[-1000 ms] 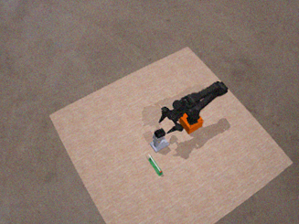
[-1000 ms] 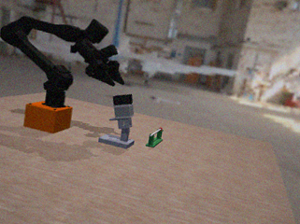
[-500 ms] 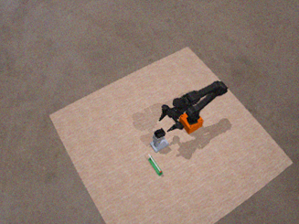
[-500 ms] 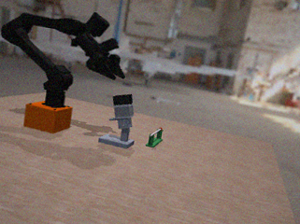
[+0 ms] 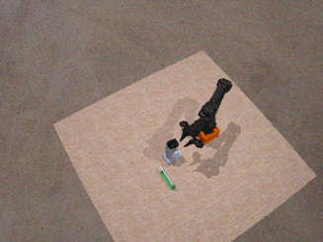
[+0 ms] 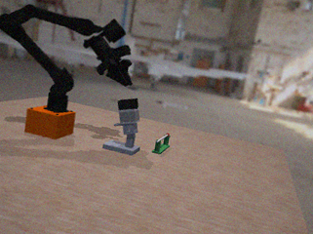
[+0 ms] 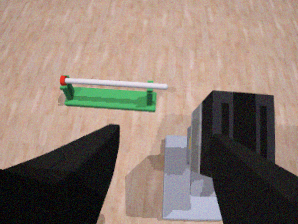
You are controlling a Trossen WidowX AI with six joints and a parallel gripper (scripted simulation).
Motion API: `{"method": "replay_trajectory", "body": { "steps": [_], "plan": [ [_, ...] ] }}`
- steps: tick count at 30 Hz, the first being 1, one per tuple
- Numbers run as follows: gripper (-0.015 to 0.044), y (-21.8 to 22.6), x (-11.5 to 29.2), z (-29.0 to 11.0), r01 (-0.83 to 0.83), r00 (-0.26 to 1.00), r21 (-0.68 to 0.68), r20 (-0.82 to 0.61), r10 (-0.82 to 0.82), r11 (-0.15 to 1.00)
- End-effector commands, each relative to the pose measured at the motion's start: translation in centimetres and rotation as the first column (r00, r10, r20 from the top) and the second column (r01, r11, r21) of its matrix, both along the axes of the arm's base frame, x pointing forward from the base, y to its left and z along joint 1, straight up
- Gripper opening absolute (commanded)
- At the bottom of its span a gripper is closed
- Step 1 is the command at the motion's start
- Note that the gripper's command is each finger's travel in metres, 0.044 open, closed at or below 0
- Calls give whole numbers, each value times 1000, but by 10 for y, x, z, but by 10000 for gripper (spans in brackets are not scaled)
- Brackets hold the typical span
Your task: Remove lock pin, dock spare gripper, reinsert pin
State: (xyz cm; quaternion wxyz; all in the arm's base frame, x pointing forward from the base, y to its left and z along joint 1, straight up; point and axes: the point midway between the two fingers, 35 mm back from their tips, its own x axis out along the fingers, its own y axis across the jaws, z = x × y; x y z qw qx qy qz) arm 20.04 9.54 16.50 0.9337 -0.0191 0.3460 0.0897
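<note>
The grey mount [image 5: 172, 154] [image 6: 131, 124] [image 7: 181, 185] stands on the wooden board, with the black spare gripper [image 5: 172, 142] [image 6: 128, 104] [image 7: 234, 124] sitting on top of it. The white lock pin with a red head [image 5: 167, 178] [image 6: 163, 137] [image 7: 109, 83] lies on a green stand [image 7: 107, 100] beside the mount, apart from it. My gripper [image 5: 190, 142] [image 6: 124, 78] [image 7: 165, 139] hangs in the air above and behind the mount, touching nothing. Its fingers stand partly apart with nothing between them.
The arm's orange base [image 5: 209, 134] [image 6: 49, 122] stands behind the mount. The wooden board [image 5: 118, 136] [image 6: 177, 200] lies on a grey floor, and its edges are far from the objects.
</note>
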Motion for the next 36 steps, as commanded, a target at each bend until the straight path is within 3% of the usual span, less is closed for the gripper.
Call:
{"method": "replay_trajectory", "body": {
  "steps": [1,8,14,19,23,27,31,36],
  "plan": [
    [180,22,-8,5,7,1000,-4,16,-7,1000],
    [180,60,-31,14,-13,996,3,94,13,1000],
    [180,65,-33,16,-22,994,-7,103,22,1000],
    [180,81,-12,25,-167,984,-310,0,176,936],
    [180,95,12,26,-335,942,-512,-160,295,791],
    [180,107,40,20,-521,853,-612,-356,381,596],
    [180,114,72,6,-702,711,-602,-555,432,381],
    [180,114,110,-21,-881,458,-459,-760,462,118]
  ]
}}
